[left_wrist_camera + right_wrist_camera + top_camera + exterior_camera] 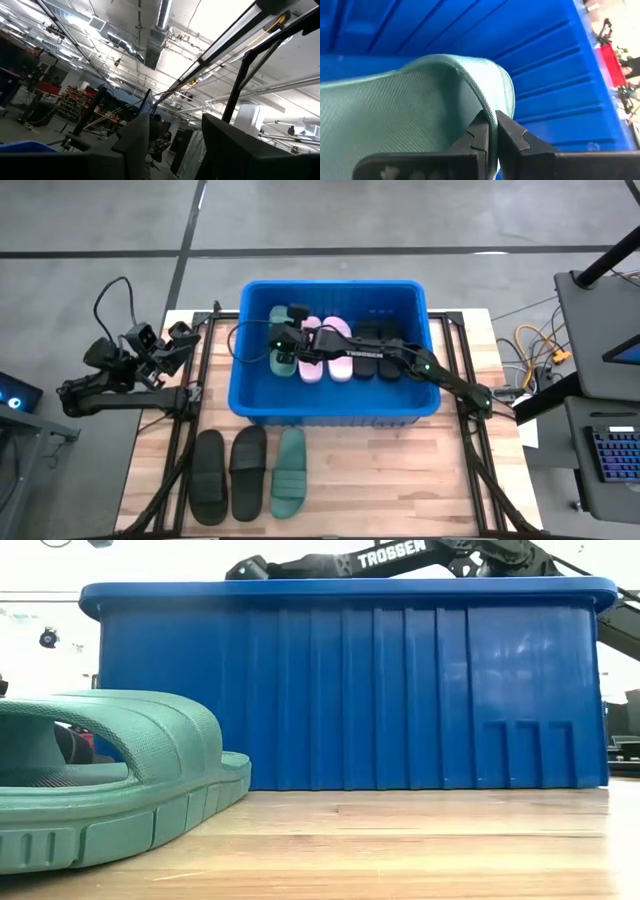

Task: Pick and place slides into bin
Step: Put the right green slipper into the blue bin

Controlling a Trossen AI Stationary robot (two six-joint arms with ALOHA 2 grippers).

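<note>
The pale wooden surface (400,480) sits mid-frame on grey floor. The right end effector (492,131), inside the bright blue plastic bin (335,408), pinches a green rubber slide's (410,105) strap. The left arm idles at left.

Bin (335,405) interior crowded along far half: green slide (280,340), 2 pink slides (325,350), black slides (375,350) lie side by side there. Right arm stretches across bin from right; right gripper (283,340) down at green slide, fingers (482,137) pinching its strap. Near half of bin floor bare blue. In front of bin, 2 black slides (228,475) and 1 green slide (290,472) fill left table front; bare wood (400,480) to their right. Left gripper (150,350) parked off table's left edge.
</note>
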